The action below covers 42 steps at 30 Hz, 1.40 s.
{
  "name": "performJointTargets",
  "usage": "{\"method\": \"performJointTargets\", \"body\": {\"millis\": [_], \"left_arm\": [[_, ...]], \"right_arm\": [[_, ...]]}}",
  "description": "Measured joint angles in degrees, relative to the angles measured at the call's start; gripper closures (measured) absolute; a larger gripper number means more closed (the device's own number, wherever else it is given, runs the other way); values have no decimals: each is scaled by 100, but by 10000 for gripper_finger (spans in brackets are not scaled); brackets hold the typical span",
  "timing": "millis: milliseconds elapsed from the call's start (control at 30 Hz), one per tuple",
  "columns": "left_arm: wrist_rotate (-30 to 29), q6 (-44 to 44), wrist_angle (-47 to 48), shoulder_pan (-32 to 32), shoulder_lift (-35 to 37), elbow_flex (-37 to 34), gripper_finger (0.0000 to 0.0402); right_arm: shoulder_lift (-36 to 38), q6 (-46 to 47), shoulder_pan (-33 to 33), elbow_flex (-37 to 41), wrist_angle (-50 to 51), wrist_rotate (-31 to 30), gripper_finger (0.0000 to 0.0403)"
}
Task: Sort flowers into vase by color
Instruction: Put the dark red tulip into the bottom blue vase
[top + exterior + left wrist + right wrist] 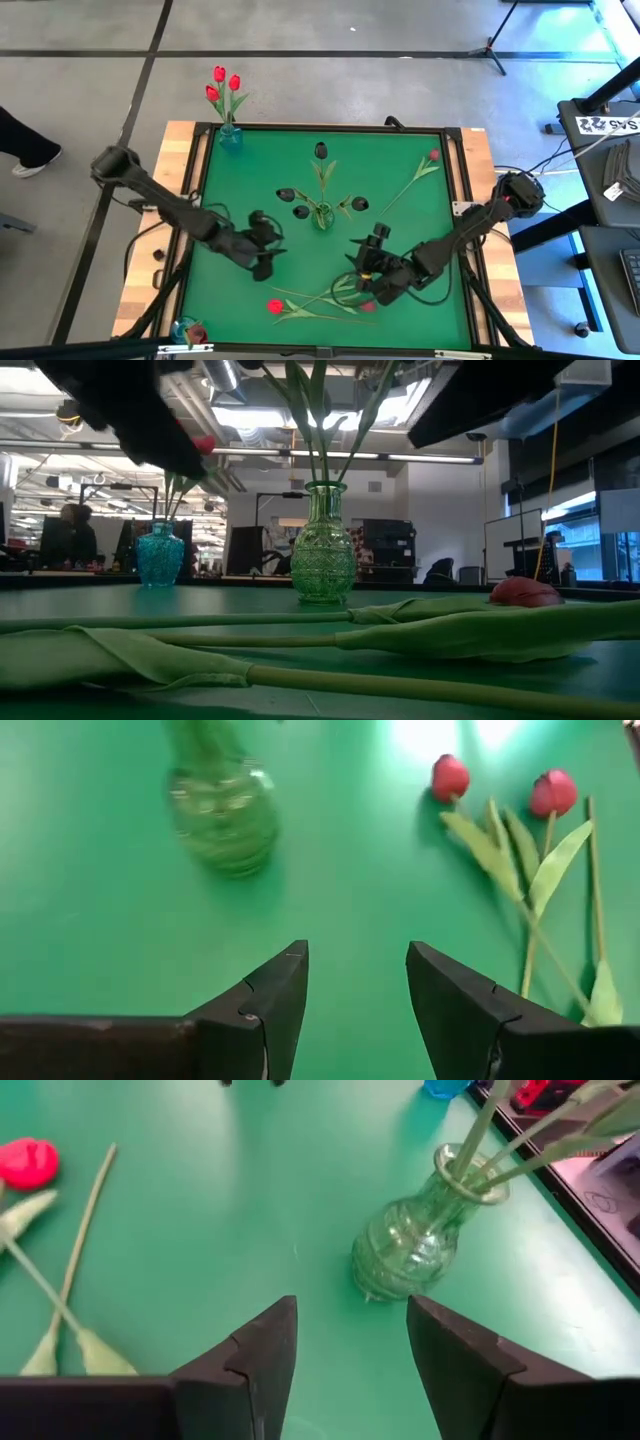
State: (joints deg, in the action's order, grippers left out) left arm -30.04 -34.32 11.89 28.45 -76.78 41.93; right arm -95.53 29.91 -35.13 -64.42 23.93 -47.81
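Observation:
A green glass vase [321,215] stands at the mat's middle and holds several dark tulips by their stems. A blue vase [229,137] at the far left corner holds three red tulips [222,85]. Three red tulips [275,306] [366,306] lie flat near the front edge with their stems crossing, and one more [432,157] lies at the far right. My left gripper [357,955] [266,250] hovers open, left of the green vase [222,815]. My right gripper [351,1305] [363,263] hovers open, on the near right side of that vase [415,1240]. Neither has anything between its fingers.
A raised dark frame [330,129] borders the green mat. Another small bluish vase [188,330] stands at the near left corner. In the low view, long green stems and leaves [300,650] lie across the foreground, with a red head [525,592] to the right.

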Motion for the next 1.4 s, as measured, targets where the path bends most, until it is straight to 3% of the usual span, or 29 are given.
{"method": "performJointTargets", "body": {"millis": [133, 267, 533, 800, 1400], "left_arm": [[197, -28, -1291, -48, -769, 2, 234], [224, -110, -2396, -23, -1534, 2, 234], [180, -135, -4115, 344, -2585, 19, 234], [-28, -169, -4105, 703, -3307, 755, 234], [115, -507, -3967, 240, -4550, 1716, 234]], "right_arm": [[47, 437, -198, 0, 510, -157, 212], [46, 1558, -484, 0, 1068, -205, 212], [44, 3407, -1368, -2, 872, -167, 212], [44, 4060, -1865, -2, 918, -940, 212], [-457, 4230, -1850, -2, 194, -499, 212]]}}
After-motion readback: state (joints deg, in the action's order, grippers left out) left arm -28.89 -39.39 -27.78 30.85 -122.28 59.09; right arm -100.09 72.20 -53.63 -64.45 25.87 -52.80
